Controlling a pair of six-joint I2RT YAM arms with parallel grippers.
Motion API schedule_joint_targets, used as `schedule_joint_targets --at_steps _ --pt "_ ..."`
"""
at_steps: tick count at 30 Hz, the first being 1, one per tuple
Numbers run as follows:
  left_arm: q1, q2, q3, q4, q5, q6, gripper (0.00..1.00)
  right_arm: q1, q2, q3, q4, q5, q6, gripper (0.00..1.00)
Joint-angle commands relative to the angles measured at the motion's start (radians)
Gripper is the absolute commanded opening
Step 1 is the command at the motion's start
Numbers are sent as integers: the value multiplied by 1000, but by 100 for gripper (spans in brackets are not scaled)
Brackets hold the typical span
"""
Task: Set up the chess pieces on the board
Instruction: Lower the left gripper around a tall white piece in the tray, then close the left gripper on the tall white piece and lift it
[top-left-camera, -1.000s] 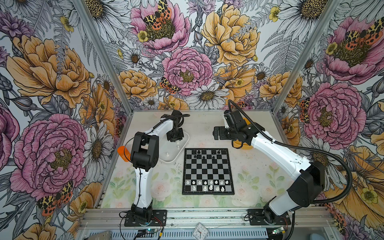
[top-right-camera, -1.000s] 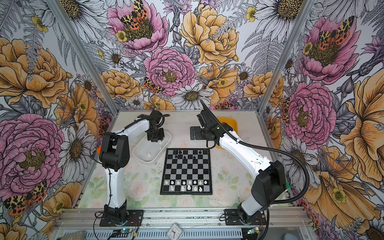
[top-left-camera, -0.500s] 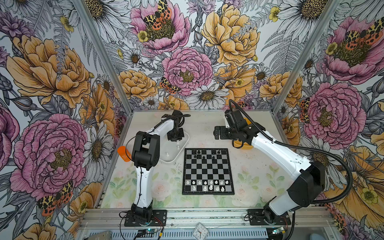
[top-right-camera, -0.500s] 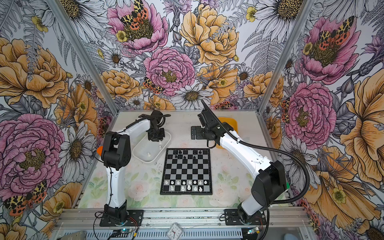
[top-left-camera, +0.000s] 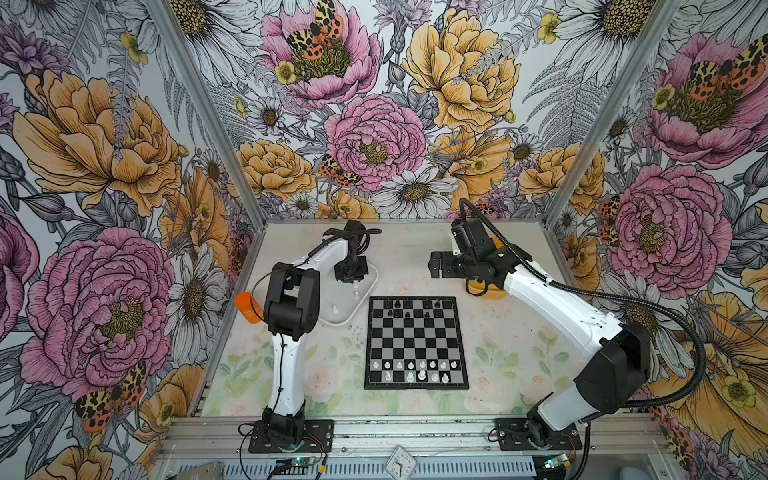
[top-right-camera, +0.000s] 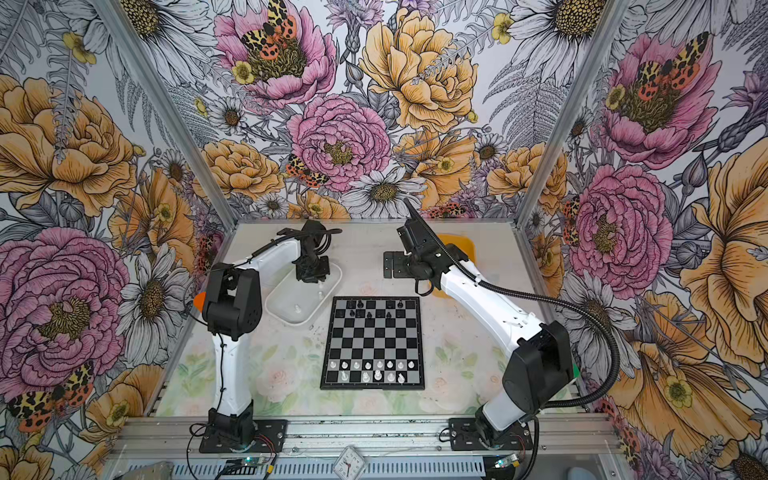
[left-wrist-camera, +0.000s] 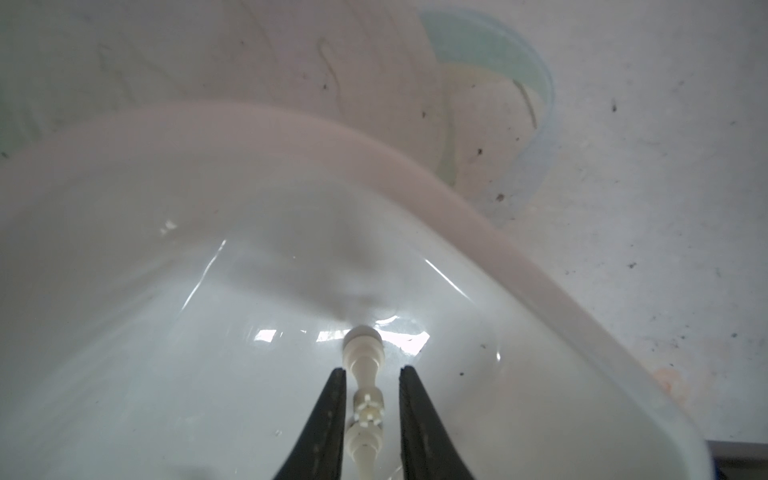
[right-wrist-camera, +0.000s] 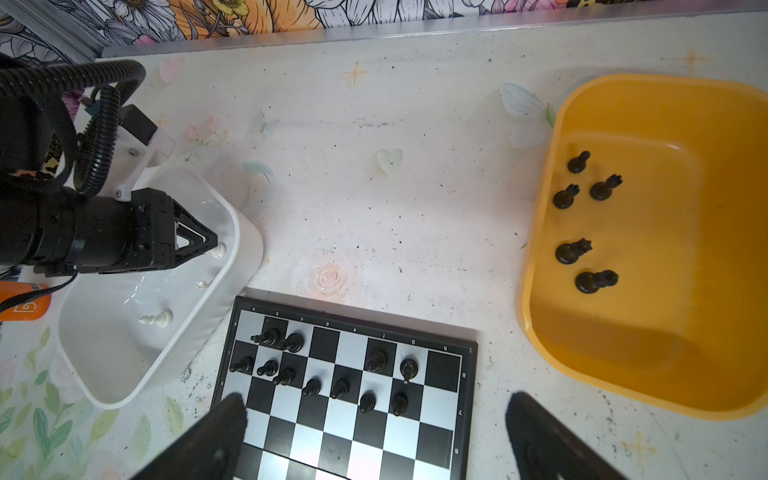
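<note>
Board (top-left-camera: 417, 343) at table (top-left-camera: 511, 357) middle, rows not full. Left claw (left-wrist-camera: 371, 370) down in white tub (left-wrist-camera: 291, 137), jaws narrow around white piece (left-wrist-camera: 362, 345), likely to carry it over; grip not sure. Right claw (right-wrist-camera: 376, 401) wide, hovers at board far edge near yellow tub (right-wrist-camera: 648, 332) with black pieces (right-wrist-camera: 573, 251).

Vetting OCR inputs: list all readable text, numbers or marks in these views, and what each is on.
"c", "d", "e", "g": board frame, far edge, seen upside down in the right wrist view; the other letters there are too faint to read.
"8", "7", "6": board frame, side edge.
"G"-like white mark: orange object, partly cut off.
Clock dial: numerals too small to read.
Nothing else legible.
</note>
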Motion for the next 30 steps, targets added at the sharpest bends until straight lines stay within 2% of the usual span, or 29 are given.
schedule_joint_targets --at_steps 1,11,13,16,20,24,30 --pt "-1 28 10 6 2 25 25 -7 -27 -12 16 11 -5 100" --pt "-2 36 10 3 4 38 26 -6 -39 -31 23 20 9 100" --pt "0 34 12 3 1 38 24 -6 -43 -35 24 23 12 100" --pt "0 35 19 0 3 40 15 -6 -48 -40 27 25 13 100" --pt "0 39 29 -9 0 44 15 -6 -53 -46 27 26 15 100" --pt "1 28 38 -26 -2 49 9 -6 -57 -49 27 30 20 100" --pt "2 -42 24 -59 -12 67 9 2 -69 -54 27 33 26 100"
